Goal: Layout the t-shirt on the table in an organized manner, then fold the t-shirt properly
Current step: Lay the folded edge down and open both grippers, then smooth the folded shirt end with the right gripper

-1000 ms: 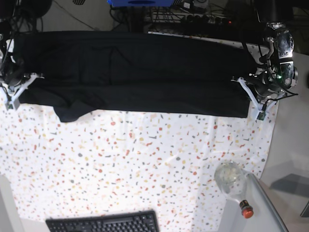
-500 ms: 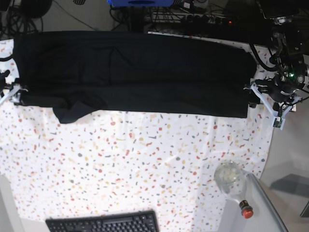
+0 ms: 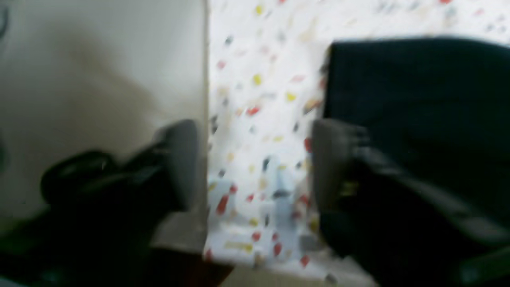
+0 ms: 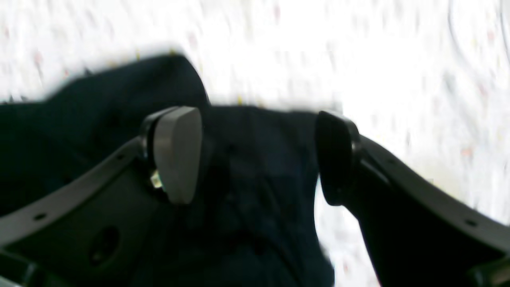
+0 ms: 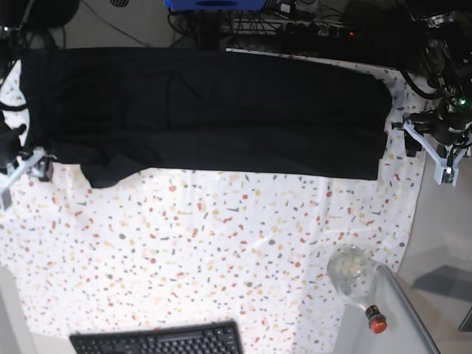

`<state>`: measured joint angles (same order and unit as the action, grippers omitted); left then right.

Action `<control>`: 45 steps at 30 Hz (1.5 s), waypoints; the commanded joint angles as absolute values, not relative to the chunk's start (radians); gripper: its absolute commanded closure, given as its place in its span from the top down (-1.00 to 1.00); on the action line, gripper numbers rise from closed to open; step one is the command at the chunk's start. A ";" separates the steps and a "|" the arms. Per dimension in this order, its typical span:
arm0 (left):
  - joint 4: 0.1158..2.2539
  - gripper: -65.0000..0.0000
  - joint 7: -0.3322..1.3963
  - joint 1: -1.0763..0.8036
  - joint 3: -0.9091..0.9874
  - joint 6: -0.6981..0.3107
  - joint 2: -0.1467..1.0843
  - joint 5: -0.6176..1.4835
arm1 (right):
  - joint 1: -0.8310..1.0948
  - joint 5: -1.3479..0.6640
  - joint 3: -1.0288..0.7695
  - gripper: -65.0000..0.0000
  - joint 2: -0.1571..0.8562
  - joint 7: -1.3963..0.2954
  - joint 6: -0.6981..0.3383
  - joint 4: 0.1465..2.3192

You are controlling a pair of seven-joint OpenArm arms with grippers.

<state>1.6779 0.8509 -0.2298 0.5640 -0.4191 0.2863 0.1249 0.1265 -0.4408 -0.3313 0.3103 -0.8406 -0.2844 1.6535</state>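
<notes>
The black t-shirt (image 5: pixel 206 110) lies stretched in a long band across the far part of the table (image 5: pixel 221 243), with a bunched fold at its near left corner. My left gripper (image 5: pixel 429 155) hangs just off the shirt's right end. In the left wrist view this gripper (image 3: pixel 255 163) is open over speckled cloth, and the t-shirt (image 3: pixel 418 99) lies beside its right finger. My right gripper (image 5: pixel 22 171) stands at the shirt's left end. The right wrist view shows that gripper (image 4: pixel 255 155) open above the t-shirt (image 4: pixel 247 199), with nothing pinched.
A black keyboard (image 5: pixel 158 341) lies at the near edge. A clear bottle with a red cap (image 5: pixel 355 279) lies at the near right. Cables and equipment (image 5: pixel 295 26) run behind the table. The table cloth's edge (image 3: pixel 207 119) passes under my left gripper.
Both grippers have opened and let go of the shirt's ends. The left has drawn outward, away from the shirt; the right has risen over the shirt's left end. The shirt stays spread where it was.
</notes>
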 commanded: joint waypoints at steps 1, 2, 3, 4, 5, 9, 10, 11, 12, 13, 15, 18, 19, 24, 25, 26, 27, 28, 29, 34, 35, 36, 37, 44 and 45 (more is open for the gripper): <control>1.689 -0.38 0.835 -0.229 0.578 -0.414 0.283 0.130 | 0.087 -0.456 -0.302 0.26 0.318 -0.828 -0.289 1.662; 1.685 -0.72 0.835 -0.232 0.591 -0.414 0.272 0.130 | 0.065 -0.456 -0.274 0.26 0.311 -0.832 -0.289 1.656; 1.684 -1.00 0.835 -0.239 0.605 -0.414 0.263 0.130 | 0.041 -0.456 -0.252 0.26 0.289 -0.834 -0.289 1.646; 1.681 -1.00 0.835 -0.242 0.621 -0.414 0.254 0.130 | 0.015 -0.450 -0.239 0.26 0.259 -0.834 -0.286 1.627; 1.676 -1.00 0.835 -0.242 0.634 -0.414 0.246 0.130 | -0.008 -0.449 -0.237 0.26 0.234 -0.834 -0.285 1.601; 1.655 -1.00 0.832 -0.259 0.676 -0.414 0.239 0.130 | -0.077 -0.447 -0.229 0.25 0.188 -0.834 -0.242 1.452; 1.655 -1.00 0.832 -0.262 0.682 -0.414 0.239 0.130 | -0.081 -0.447 -0.229 0.25 0.185 -0.834 -0.196 1.434; 1.655 -1.00 0.832 -0.265 0.691 -0.414 0.239 0.130 | -0.079 -0.447 -0.228 0.25 0.179 -0.834 -0.150 1.429; 1.653 -1.00 0.831 -0.275 0.704 -0.414 0.240 0.130 | -0.070 -0.449 -0.223 0.25 0.166 -0.834 -0.117 1.431; 1.653 -1.00 0.829 -0.280 0.714 -0.414 0.240 0.130 | -0.054 -0.450 -0.211 0.25 0.160 -0.835 -0.091 1.446; 1.653 -1.00 0.829 -0.285 0.727 -0.414 0.242 0.130 | -0.015 -0.456 -0.194 0.25 0.157 -0.835 -0.059 1.523; 1.653 -1.00 0.829 -0.288 0.733 -0.414 0.243 0.130 | 0.082 -0.456 -0.182 0.25 0.108 -0.849 -0.024 1.679; 1.649 -1.00 0.829 -0.288 0.733 -0.414 0.243 0.130 | 0.116 -0.456 -0.186 0.25 0.079 -0.854 -0.013 1.730; 1.629 -1.00 0.829 -0.282 0.730 -0.414 0.243 0.130 | 0.232 -0.455 -0.214 0.24 -0.056 -0.848 0.002 1.842; 1.627 -1.00 0.829 -0.282 0.728 -0.414 0.243 0.130 | 0.240 -0.455 -0.219 0.24 -0.068 -0.846 0.004 1.837; 1.627 -1.00 0.829 -0.282 0.728 -0.414 0.243 0.130 | 0.240 -0.456 -0.228 0.24 -0.081 -0.848 0.004 1.831; 1.627 -1.00 0.829 -0.282 0.728 -0.414 0.243 0.130 | 0.242 -0.456 -0.231 0.24 -0.087 -0.848 0.002 1.816; 1.627 -1.00 0.829 -0.283 0.728 -0.414 0.243 0.130 | 0.240 -0.456 -0.228 0.24 -0.090 -0.848 0.002 1.804; 1.627 -1.00 0.829 -0.285 0.730 -0.414 0.243 0.130 | 0.239 -0.456 -0.229 0.24 -0.091 -0.846 0.001 1.790; 1.627 -1.00 0.829 -0.288 0.733 -0.414 0.245 0.130 | 0.200 -0.456 -0.234 0.24 -0.090 -0.803 0.001 1.719; 1.627 -1.00 0.829 -0.288 0.733 -0.414 0.245 0.128 | 0.193 -0.456 -0.234 0.24 -0.090 -0.799 0.001 1.707; 1.627 -1.00 0.829 -0.288 0.733 -0.414 0.245 0.128 | 0.186 -0.456 -0.234 0.24 -0.090 -0.792 0.001 1.695; 1.627 -1.00 0.829 -0.288 0.733 -0.414 0.245 0.128 | 0.180 -0.456 -0.234 0.24 -0.090 -0.791 0.001 1.685; 1.627 -1.00 0.829 -0.289 0.733 -0.414 0.245 0.128 | 0.133 -0.456 -0.286 0.24 -0.091 -0.789 0.001 1.621; 1.627 -1.00 0.829 -0.289 0.733 -0.414 0.245 0.128 | 0.133 -0.456 -0.295 0.24 -0.091 -0.791 0.001 1.621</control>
<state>1.6123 0.8459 -0.2886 0.7258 -0.4191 0.2272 0.1276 0.1440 -0.4446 -0.2943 -0.0940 -0.8040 0.0040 1.6081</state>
